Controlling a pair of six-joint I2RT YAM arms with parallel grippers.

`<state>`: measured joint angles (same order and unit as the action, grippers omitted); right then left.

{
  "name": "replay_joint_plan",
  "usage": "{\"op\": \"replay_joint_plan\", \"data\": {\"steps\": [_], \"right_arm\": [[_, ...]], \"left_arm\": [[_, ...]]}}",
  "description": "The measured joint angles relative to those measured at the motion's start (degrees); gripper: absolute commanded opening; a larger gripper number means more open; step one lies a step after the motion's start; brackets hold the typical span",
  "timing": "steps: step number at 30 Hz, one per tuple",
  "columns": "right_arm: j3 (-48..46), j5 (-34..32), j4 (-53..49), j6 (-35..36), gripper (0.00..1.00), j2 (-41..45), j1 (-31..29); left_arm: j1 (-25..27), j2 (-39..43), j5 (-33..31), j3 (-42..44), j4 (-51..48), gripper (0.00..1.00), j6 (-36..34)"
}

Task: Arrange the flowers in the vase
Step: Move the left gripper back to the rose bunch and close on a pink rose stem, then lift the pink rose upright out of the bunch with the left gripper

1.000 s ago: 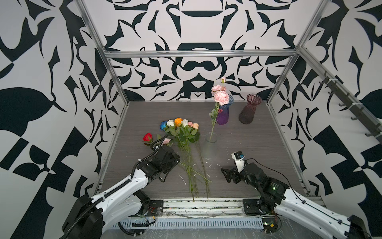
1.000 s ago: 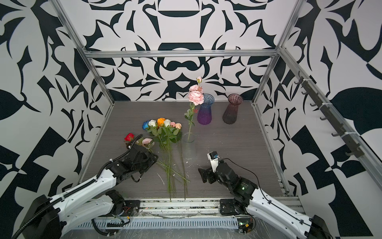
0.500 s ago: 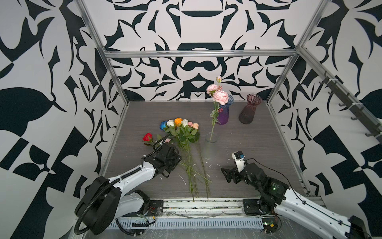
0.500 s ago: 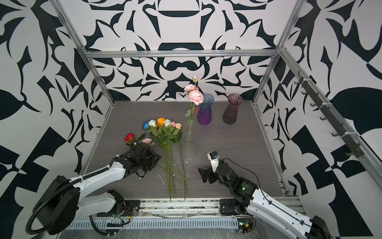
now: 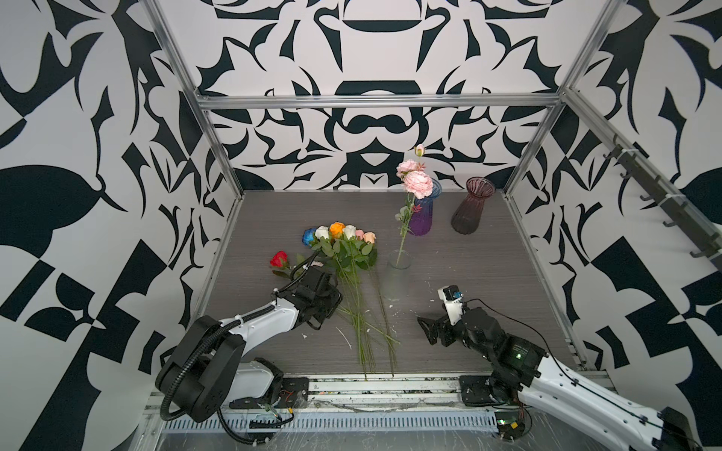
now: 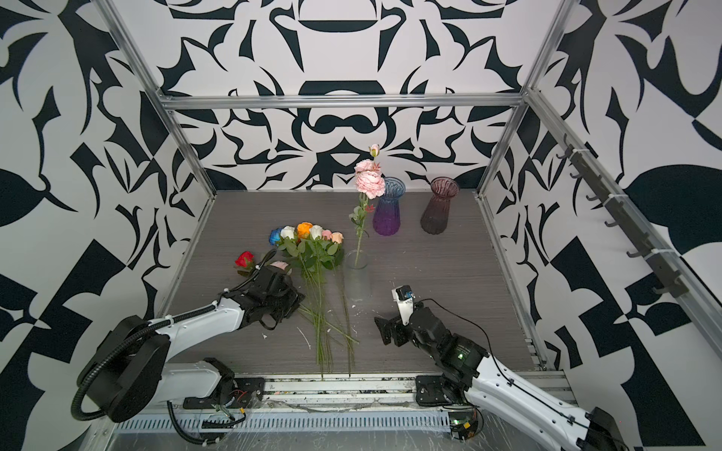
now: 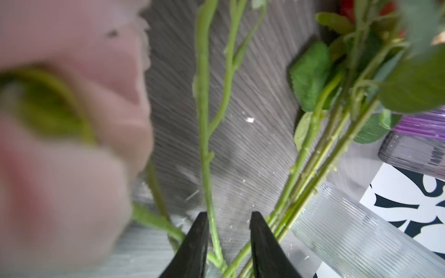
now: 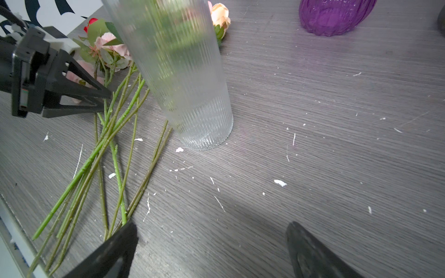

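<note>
The left gripper (image 7: 227, 214) has narrowed astride one green flower stem (image 7: 204, 134), eight o'clock of the ribbed clear vase (image 5: 395, 285); clamping looks next; the right gripper (image 8: 213, 227) gapes.

White arm shells (image 5: 269, 319), black joints (image 5: 209, 353), corrugated cables (image 5: 254, 311)

- Clear vase (image 8: 192, 96): ribbed glass, slightly frosted.
- Purple vase (image 5: 422, 218): glossy fluted glass.
- Tabletop (image 8: 337, 144): matt grey wood grain, a little scratched.
- Flower stems (image 8: 116, 166): smooth green plastic, as it looks.
- Frame bar (image 5: 375, 102): brushed metal.
</note>
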<state>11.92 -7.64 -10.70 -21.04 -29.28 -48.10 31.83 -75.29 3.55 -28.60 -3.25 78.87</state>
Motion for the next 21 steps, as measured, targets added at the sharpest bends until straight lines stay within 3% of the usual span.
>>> {"op": "replay_joint_plan", "data": {"steps": [15, 21], "right_arm": [[0.00, 0.20, 0.11, 0.00, 0.99, 0.11, 0.00], [0.00, 0.20, 0.11, 0.00, 0.99, 0.09, 0.00]], "left_arm": [[-2.97, -3.32, 4.81, 0.00, 3.82, 0.00, -0.20], [-3.32, -3.23, 5.68, -2.08, 2.21, 0.00, -3.06]]}}
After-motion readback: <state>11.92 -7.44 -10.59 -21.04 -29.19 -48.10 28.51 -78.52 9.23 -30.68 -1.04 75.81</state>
